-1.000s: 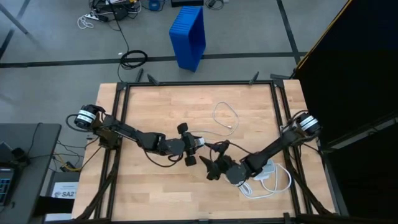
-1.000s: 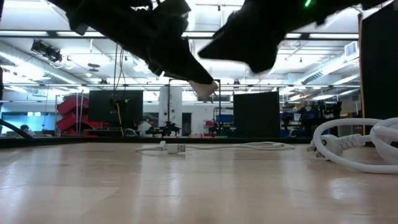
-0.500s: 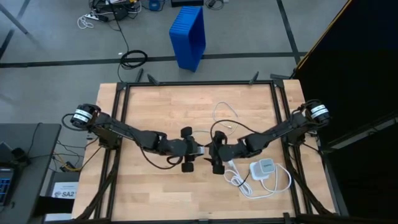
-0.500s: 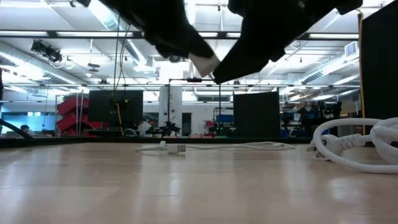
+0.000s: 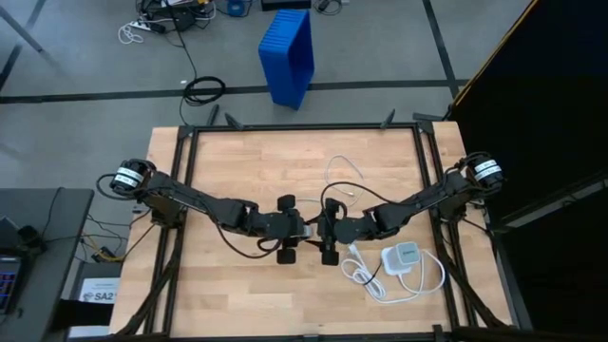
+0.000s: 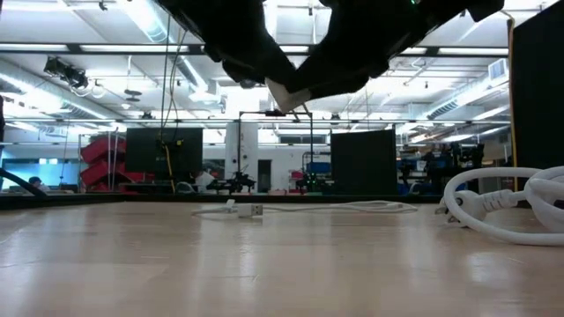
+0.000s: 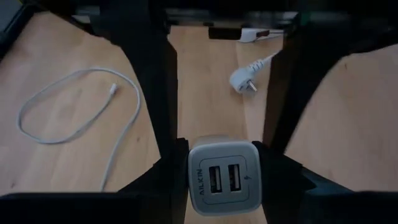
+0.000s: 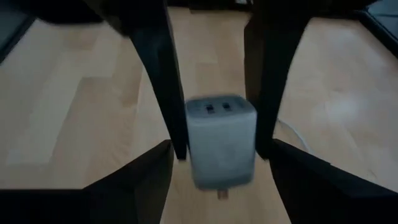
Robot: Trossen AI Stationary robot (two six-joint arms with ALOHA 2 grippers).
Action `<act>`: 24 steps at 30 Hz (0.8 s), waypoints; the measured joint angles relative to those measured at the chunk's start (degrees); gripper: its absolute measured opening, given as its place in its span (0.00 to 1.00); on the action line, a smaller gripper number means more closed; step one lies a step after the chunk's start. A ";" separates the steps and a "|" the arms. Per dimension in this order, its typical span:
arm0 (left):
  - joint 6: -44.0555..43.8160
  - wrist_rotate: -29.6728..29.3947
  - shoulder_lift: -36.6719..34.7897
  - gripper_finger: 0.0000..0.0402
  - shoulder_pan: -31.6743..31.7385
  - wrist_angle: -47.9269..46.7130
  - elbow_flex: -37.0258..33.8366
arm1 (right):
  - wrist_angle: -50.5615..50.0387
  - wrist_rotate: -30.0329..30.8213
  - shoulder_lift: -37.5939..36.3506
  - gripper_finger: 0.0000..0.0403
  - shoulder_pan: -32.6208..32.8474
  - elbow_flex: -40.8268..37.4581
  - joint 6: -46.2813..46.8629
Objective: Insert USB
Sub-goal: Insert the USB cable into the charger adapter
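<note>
Above the middle of the worktop [image 5: 237,161], the right pincer [image 5: 328,231] has been brought in against the left pincer [image 5: 288,231], which is pinching a small two-port charger [image 7: 222,174]. A handover seems intended. The right pincer is spread around it. The USB [image 5: 344,178] lies untouched just beyond, on the wood.

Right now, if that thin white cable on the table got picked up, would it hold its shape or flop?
The USB cable lies in a loose, uneven loop, so it probably flops and trails. It is thin, so likely light and easily dragged. Its small plug may dangle and swing.
</note>
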 joint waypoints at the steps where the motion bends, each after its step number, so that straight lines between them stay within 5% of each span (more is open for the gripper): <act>1: 0.00 0.00 0.00 0.32 0.00 0.83 0.02 | -0.06 -0.01 0.00 0.60 -0.02 0.00 0.00; 8: 0.07 0.78 0.00 0.32 0.02 1.80 0.02 | -0.52 -0.21 0.02 0.56 -0.52 0.00 0.14; 20: -0.04 2.09 0.00 0.32 -0.05 0.47 0.00 | -0.12 -0.92 1.46 0.29 -0.59 -0.02 -0.47; 24: -0.58 2.21 0.56 0.32 -0.27 1.00 -0.11 | 0.40 -2.17 1.56 0.30 -0.59 -0.13 -0.43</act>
